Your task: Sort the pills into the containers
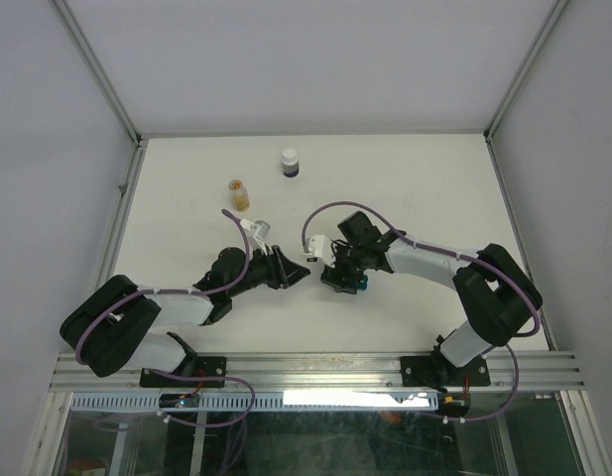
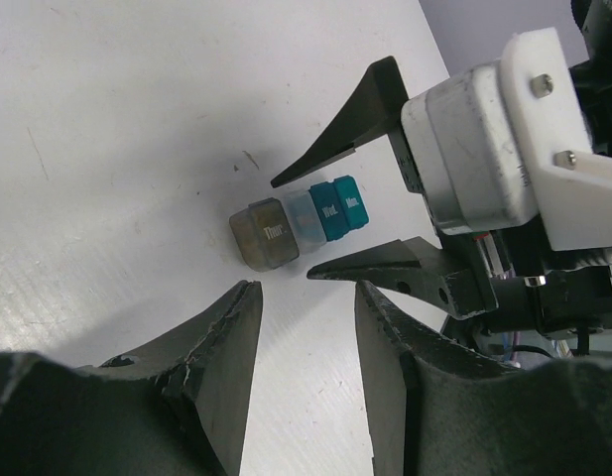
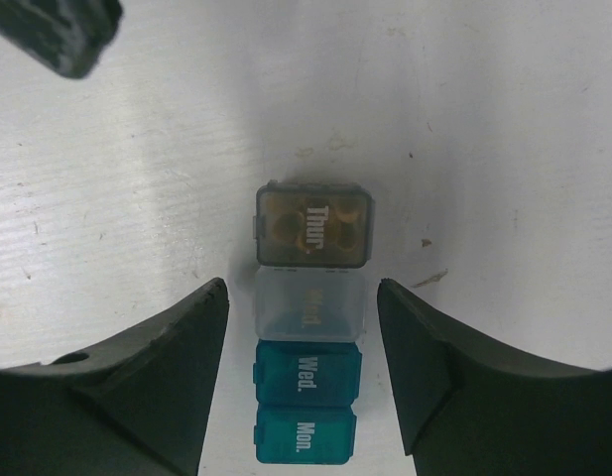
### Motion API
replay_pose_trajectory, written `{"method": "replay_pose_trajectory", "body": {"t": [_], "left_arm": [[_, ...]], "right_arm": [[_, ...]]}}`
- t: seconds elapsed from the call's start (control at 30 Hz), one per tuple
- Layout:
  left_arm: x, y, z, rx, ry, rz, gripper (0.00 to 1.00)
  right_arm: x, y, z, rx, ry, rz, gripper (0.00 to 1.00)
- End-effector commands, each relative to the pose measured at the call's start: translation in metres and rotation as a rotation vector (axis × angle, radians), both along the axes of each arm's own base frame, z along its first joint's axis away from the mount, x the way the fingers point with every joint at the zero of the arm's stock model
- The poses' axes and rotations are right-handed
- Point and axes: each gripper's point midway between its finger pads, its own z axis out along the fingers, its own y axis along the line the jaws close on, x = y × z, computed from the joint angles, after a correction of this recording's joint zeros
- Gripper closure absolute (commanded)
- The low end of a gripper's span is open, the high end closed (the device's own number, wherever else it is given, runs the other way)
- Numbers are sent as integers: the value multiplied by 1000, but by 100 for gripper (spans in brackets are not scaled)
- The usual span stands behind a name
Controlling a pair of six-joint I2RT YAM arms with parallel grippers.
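The containers (image 1: 353, 285) sit in one short row on the white table (image 1: 434, 178), just toward 6 o'clock from its middle in the top view. In the right wrist view the row runs from 12 to 6 o'clock. First comes a grey-brown cup (image 3: 313, 226) marked "Thur.", then a clear cell (image 3: 310, 305), then a teal-blue piece (image 3: 306, 402) with two cells marked "Wed." and "Mon.". All touch end to end. Round tan shapes show through the grey-brown lid, but I cannot tell what they are.

The right hand (image 3: 303, 288) is open and holds nothing. Its fingers (image 3: 177, 357) straddle the row at the clear cell, one at 9 and one at 3 o'clock, each just beside it and not touching.

The left hand (image 2: 306, 297) is also parted, with a narrow gap and nothing in it. In its own wrist view the grey-brown cup lies just toward 11 o'clock of its tips and is not touching them.

The pills (image 1: 240, 198) show as an orange-tan mass inside a small clear vial (image 1: 238, 185). The vial stands upright toward 10 o'clock from the table's middle, well apart from both hands. A white-capped bottle (image 1: 290, 163) with dark contents stands near 11 o'clock.
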Motion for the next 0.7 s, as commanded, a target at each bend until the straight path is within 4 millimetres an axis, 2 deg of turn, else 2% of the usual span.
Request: {"method": "replay_pose_trajectory", "body": {"t": [0.0, 0.13, 0.23, 0.37, 0.5, 0.67], "left_arm": [[5, -2, 20, -66, -42, -4, 57], [3, -3, 20, -72, -31, -9, 56], [2, -4, 17, -81, -2, -13, 52], [-6, -7, 27, -178, 44, -57, 32], [-8, -12, 23, -232, 112, -88, 26], [-14, -23, 31, -321, 157, -158, 28]], "right_arm": [[15, 13, 11, 27, -62, -15, 37], [15, 14, 13, 34, -66, -15, 49], [13, 16, 21, 53, -56, -16, 59], [2, 17, 36, 113, -31, 13, 68], [-4, 17, 53, 178, -32, 39, 73], [-11, 18, 67, 233, -33, 65, 74]]}}
